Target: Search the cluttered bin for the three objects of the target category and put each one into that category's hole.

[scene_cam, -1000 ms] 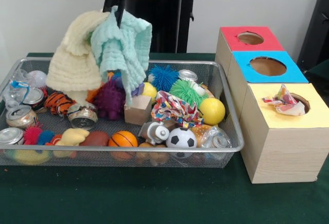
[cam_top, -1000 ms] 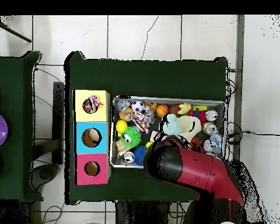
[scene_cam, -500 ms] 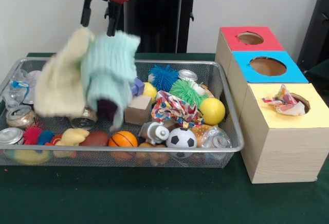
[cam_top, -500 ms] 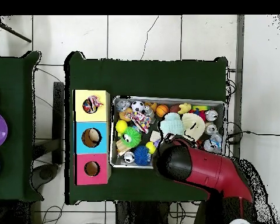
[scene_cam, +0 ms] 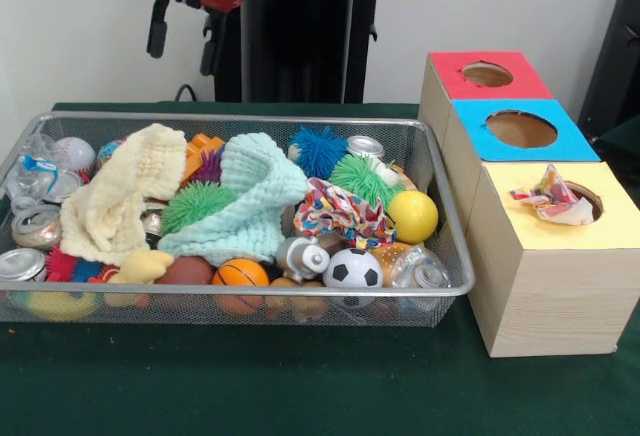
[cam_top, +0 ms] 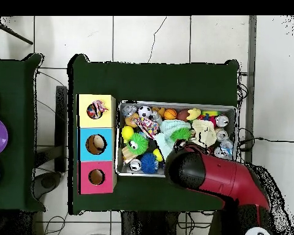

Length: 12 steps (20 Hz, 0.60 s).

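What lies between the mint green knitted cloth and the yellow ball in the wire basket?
In the front view, a polka-dot fabric cloth lies between the mint green cloth and yellow ball.

The black-fingered gripper (scene_cam: 185,31) hangs open and empty at eleven o'clock above the silver wire-mesh basket (scene_cam: 300,311); a polka-dot cloth (scene_cam: 548,198) sits in the yellow-topped box's round hole (scene_cam: 582,199).

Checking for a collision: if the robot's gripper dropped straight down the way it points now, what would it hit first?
Probably the pale yellow knitted cloth in the silver wire mesh basket. The open gripper hangs above the basket's far edge, so depth is unclear; it might meet the rim or the orange toy instead.
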Each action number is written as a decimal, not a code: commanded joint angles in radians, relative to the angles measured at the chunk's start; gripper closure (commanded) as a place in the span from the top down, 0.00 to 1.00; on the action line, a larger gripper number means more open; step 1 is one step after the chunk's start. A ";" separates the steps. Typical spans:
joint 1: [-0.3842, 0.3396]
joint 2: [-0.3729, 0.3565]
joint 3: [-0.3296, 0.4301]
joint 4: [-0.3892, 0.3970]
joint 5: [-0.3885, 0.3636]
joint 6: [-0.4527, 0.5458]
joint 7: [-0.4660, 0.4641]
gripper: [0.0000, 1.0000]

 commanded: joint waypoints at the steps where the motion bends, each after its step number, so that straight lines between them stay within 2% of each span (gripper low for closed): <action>1: -0.015 0.019 0.095 0.037 -0.047 -0.032 0.000 1.00; 3: -0.008 0.008 0.099 0.042 -0.044 -0.024 0.000 1.00; 7: -0.018 -0.008 0.164 0.087 -0.002 -0.019 -0.006 1.00; 12: 0.017 -0.008 0.191 0.106 0.034 -0.035 0.068 1.00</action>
